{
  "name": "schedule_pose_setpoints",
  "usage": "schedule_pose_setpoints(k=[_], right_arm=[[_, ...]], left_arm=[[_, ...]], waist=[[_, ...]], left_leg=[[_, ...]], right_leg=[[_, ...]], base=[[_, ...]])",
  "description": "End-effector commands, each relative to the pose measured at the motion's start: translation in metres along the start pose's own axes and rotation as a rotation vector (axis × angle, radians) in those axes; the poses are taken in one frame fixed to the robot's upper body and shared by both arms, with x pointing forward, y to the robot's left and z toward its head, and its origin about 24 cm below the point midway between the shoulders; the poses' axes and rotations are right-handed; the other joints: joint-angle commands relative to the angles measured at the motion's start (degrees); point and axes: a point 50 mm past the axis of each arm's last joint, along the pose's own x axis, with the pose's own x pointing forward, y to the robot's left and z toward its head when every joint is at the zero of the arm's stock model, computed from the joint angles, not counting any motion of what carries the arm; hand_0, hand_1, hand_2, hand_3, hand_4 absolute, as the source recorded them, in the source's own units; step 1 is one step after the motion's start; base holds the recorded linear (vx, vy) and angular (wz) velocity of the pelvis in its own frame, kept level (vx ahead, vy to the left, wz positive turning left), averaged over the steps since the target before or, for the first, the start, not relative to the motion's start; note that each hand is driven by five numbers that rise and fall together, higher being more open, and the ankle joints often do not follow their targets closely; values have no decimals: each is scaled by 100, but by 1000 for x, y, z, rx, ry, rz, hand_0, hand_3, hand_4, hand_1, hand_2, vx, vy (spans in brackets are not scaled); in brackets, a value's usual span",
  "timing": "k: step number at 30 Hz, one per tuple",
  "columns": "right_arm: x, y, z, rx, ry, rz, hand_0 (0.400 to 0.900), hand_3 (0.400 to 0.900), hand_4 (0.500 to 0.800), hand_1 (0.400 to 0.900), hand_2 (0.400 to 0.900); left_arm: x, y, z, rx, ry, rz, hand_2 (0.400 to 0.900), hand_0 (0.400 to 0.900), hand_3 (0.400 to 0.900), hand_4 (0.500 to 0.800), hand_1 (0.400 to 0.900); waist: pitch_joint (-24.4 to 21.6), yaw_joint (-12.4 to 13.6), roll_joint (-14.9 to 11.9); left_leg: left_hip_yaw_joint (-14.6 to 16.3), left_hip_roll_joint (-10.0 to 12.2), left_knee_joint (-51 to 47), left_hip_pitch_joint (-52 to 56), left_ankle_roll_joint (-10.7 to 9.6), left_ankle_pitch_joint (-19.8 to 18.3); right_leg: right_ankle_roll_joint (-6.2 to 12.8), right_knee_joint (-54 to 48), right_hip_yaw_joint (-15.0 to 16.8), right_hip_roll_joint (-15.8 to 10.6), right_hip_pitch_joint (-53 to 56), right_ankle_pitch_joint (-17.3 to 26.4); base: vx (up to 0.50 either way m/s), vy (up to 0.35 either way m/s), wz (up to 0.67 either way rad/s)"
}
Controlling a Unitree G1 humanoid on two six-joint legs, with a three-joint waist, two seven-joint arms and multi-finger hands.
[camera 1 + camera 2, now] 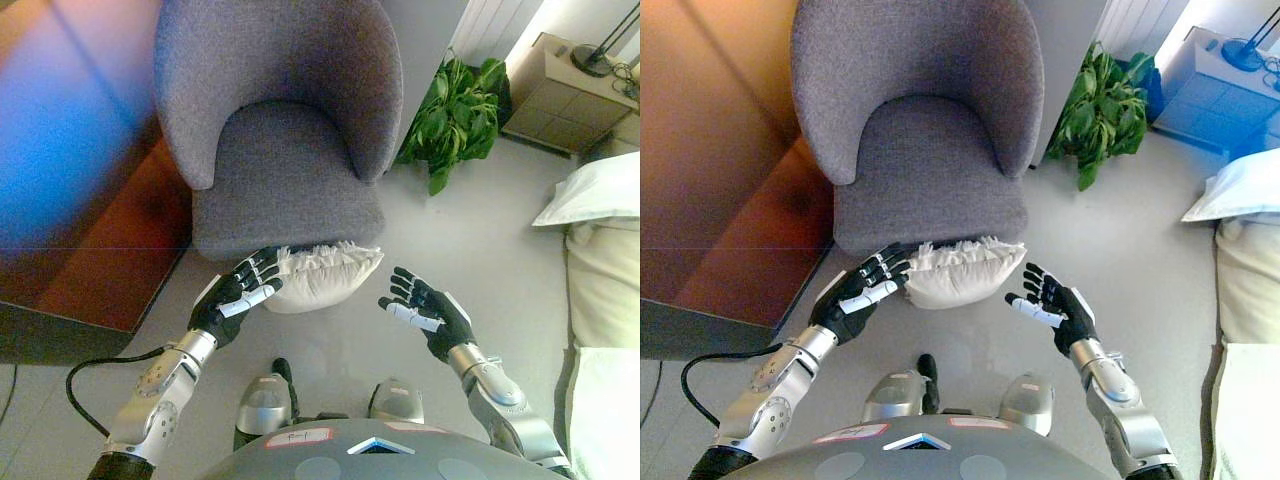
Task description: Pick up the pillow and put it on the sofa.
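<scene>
A white fringed pillow (325,275) lies on the pale floor, tucked against the front edge of the grey armchair (285,150). My left hand (238,293) is open above the pillow's left end, its straight fingers clear of the cloth. Off to the pillow's right, my right hand (425,311) hovers open with a gap between it and the pillow. In the right eye view the same pillow (965,272) sits between the left hand (860,290) and the right hand (1048,303).
A potted green plant (455,115) stands right of the chair, with a low bedside cabinet (565,95) behind it. A bed with white bedding and a pillow (600,190) runs along the right edge. A dark wooden panel (90,200) fills the left.
</scene>
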Motion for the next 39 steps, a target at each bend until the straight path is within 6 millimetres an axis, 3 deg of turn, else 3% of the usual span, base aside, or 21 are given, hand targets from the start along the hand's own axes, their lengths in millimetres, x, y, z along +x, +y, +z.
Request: schedule_pose_setpoints(k=[1, 2, 3, 6, 9, 11, 15, 18, 22, 26, 31, 33, 39], right_arm=[[-2, -15, 39, -167, -221, -20, 900, 900, 800, 900, 900], [-2, -17, 42, -174, -225, -20, 900, 900, 800, 900, 900], [-3, -19, 43, -179, -225, -28, 900, 900, 800, 900, 900], [-2, -23, 48, -229, -233, -50, 900, 900, 800, 900, 900], [-1, -26, 52, -270, -240, -68, 900, 900, 800, 900, 900], [-1, -31, 57, -311, -237, -103, 900, 900, 800, 900, 900], [-4, -42, 64, -418, -254, -145, 900, 900, 800, 900, 900], [-3, -47, 80, -567, -317, -199, 900, 900, 800, 900, 900], [4, -58, 105, -817, -389, -325, 900, 900, 800, 900, 900], [10, -71, 137, -962, -462, -453, 900, 900, 800, 900, 900], [13, -77, 169, -1059, -564, -538, 900, 900, 800, 900, 900], [13, -77, 191, -1075, -631, -564, 900, 900, 800, 900, 900], [20, -75, 230, -1108, -745, -615, 900, 900, 800, 900, 900]], left_arm=[[8, -16, 41, 30, -172, -102, 900, 900, 900, 800, 900], [8, -15, 40, 29, -163, -95, 900, 900, 900, 800, 900], [7, -14, 39, 27, -154, -88, 900, 900, 900, 800, 900], [6, -12, 35, 19, -135, -65, 900, 900, 900, 800, 900], [5, -8, 35, 22, -132, -34, 900, 900, 900, 800, 900], [0, 0, 34, 13, -126, 23, 900, 900, 900, 800, 900], [-9, 2, 31, -9, -120, 25, 900, 900, 900, 800, 900], [-7, 1, 36, -31, -137, 5, 900, 900, 900, 800, 900], [-3, 3, 48, -33, -179, -3, 900, 900, 900, 800, 900], [-2, 8, 64, -7, -256, 32, 900, 900, 900, 800, 900], [-1, 13, 75, 3, -307, 68, 900, 900, 900, 800, 900], [2, 10, 83, 23, -344, 41, 900, 900, 900, 800, 900], [14, 4, 101, 45, -400, 8, 900, 900, 900, 800, 900]], waist=[[-78, -141, -50], [-91, -179, -114], [-108, -193, -154], [-114, -226, -204], [-91, -188, -210], [-30, -153, -258], [105, -177, -190], [278, -207, -104], [618, -209, -8], [1103, -87, 3], [1517, 52, 1], [1753, 127, 48], [2051, 309, 106]], left_leg=[[-158, 133, -26, 213, -276, -236], [-260, 178, -22, 296, -402, -365], [-295, 228, 7, 316, -476, -418], [-413, 449, 165, 283, -619, -474], [-612, 708, 425, 219, -699, -576], [-698, 1095, 714, 146, -860, -565], [-564, 1586, 696, 216, -1066, -313], [-502, 1764, 644, 99, -1154, -178], [-517, 1999, 748, -238, -1273, -51], [-974, 2162, 1355, -949, -1304, -142], [-1455, 2179, 2030, -1891, -1294, -297], [-1507, 2170, 2375, -2410, -1274, -386], [-1556, 2112, 3375, -3676, -1251, -630]], right_leg=[[449, -1255, 51, -334, 167, 1496], [644, -1728, 200, -482, 135, 1716], [715, -2172, 249, -574, 156, 1949], [715, -2827, 381, -733, 131, 2511], [715, -2940, 358, -716, 241, 2225], [715, -2664, 401, -655, 256, 1917], [705, -2397, 260, -371, 241, 1267], [659, -2193, 223, -305, -1, 1117], [655, -1752, 212, -527, -564, 1067], [658, -1048, 498, -794, -1399, 979], [654, -336, 853, -930, -2284, 776], [619, 73, 924, -930, -2734, 638], [596, 1086, 873, -994, -3576, 232]], base=[[327, -324, 39], [357, -355, 40], [303, -366, 45], [229, -304, 48], [237, -232, 41], [250, -248, 52], [119, -127, 44], [-41, -83, 54], [-132, -66, 57], [-195, -89, 37], [-157, -41, 22], [-241, -26, 21], [-155, 5, 16]])
